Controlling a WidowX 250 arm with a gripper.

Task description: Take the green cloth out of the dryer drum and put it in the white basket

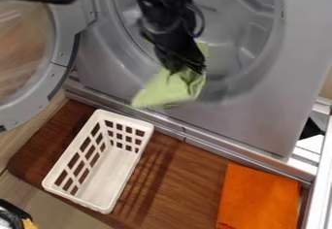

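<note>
The black hand holds a green cloth by the washer, above the white basket on the tabletop

Grey front-loading machine beside a brown wood-grain surface, beige floor lower left.

Fingers blurred, tips lost in green cloth; orange cloth, lower right of them, cropped at bottom.
</note>
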